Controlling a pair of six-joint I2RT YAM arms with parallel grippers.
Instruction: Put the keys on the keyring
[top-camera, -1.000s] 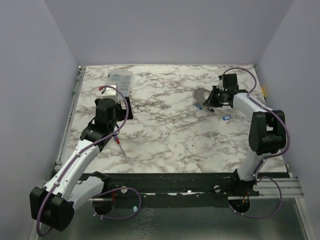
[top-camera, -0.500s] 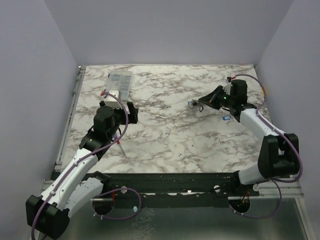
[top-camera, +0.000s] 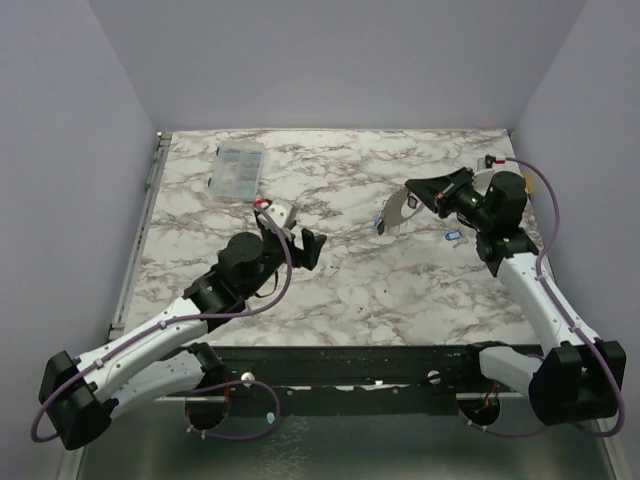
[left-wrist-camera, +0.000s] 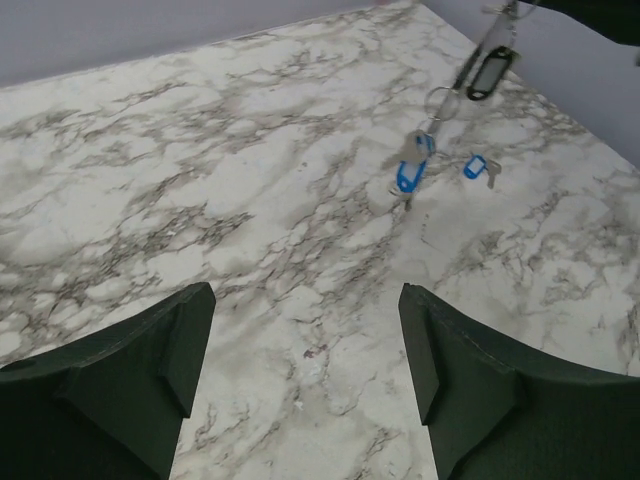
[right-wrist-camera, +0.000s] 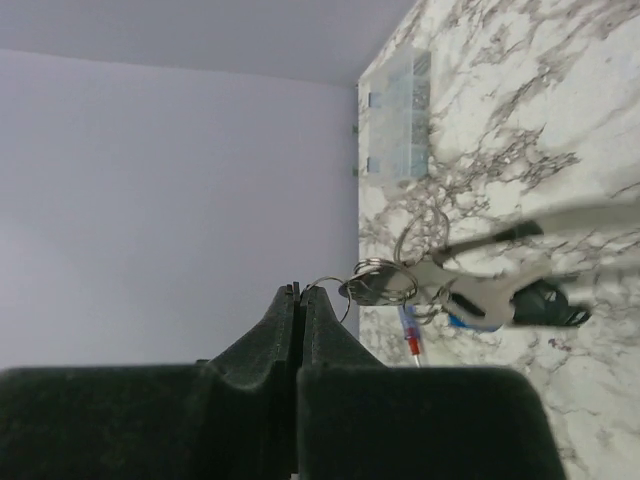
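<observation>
Keyring (top-camera: 402, 208) clamped in right gripper (right-wrist-camera: 300, 292), keys (left-wrist-camera: 410, 170) dangling. Left wrist view adds: left gripper (left-wrist-camera: 305, 330) spread, empty; one loose key (left-wrist-camera: 475, 166) on table (left-wrist-camera: 200, 180).

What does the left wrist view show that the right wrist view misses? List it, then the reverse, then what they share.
Left wrist only: the left tool, jaws open and empty, and a loose blue key lying on the marble table. Right wrist only: the clear compartment box by the table's edge. Both: the right tool, shut on the keyring, the marble table and the dangling keys with blue and dark heads.
</observation>
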